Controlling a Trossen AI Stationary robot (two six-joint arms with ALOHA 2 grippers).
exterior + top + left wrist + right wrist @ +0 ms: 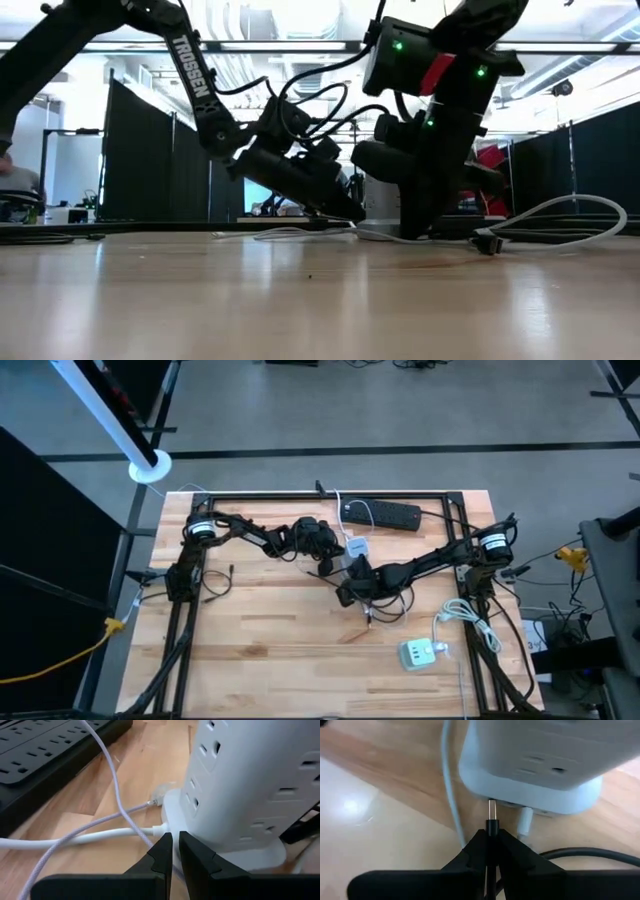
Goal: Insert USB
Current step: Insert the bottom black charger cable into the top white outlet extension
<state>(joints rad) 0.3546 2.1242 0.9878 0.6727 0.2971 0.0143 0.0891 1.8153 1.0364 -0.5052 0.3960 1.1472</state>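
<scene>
The table (260, 650) is a light wooden top inside a black frame. A white power tower (357, 547) stands just past its centre, toward twelve o'clock. In the left wrist view the tower (250, 785) shows rows of outlets on its side above a broad white base.

The right gripper (491, 851) sits low at the tower's base, on the six o'clock side of it in the high view. Its fingers are clamped on a black USB plug (492, 820), whose metal tip points at the tower's base and stands just short of it, not yet seated. A white connector (525, 820) is already plugged in beside that spot.

The left gripper (175, 851) reaches in from nine o'clock and rests at the tower's base with its fingers closed on the edge of it. A white cord (80, 838) and a thin lilac braided cable (112, 780) run across the wood just ahead of it.

A black power strip (383, 513) lies at twelve o'clock by the far edge. A small white-and-green charger block (418, 653) lies at five o'clock, well apart from the tower, with a coiled white cable (470, 615) near it.
</scene>
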